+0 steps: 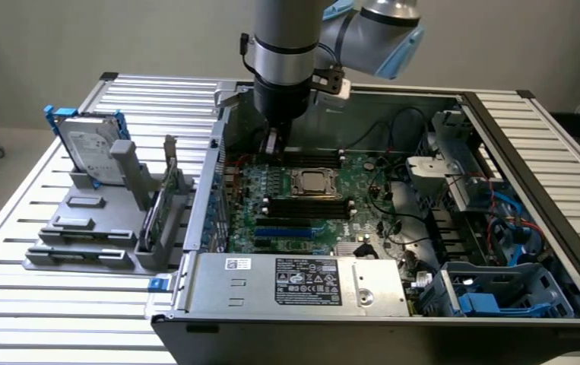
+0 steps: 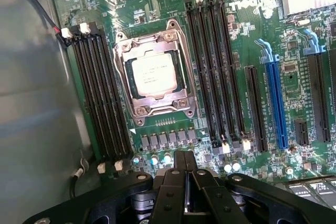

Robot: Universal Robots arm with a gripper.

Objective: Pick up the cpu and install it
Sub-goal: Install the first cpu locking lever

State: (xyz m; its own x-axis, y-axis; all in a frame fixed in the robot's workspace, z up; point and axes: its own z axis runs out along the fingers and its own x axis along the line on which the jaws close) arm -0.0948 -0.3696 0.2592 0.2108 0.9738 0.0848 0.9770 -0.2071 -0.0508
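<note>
The cpu [image 1: 315,181] [image 2: 155,74], a small square chip with a silver-grey top, lies flat inside the dark metal socket frame [image 2: 157,109] on the green motherboard [image 1: 356,199]. My gripper [image 1: 271,147] [image 2: 185,167] hangs inside the open computer case, above the board and towards the exterior view's left and back of the socket. Its black fingers [image 2: 170,192] are pressed together with nothing between them. The cpu is apart from the fingertips and fully in sight.
Black memory slots [image 2: 100,93] flank the socket, with a blue expansion slot [image 2: 276,103] beyond. The grey case wall [image 2: 31,103] stands close by. A power supply [image 1: 300,281] fills the case front. A hard drive [image 1: 92,144] stands on a grey rack outside.
</note>
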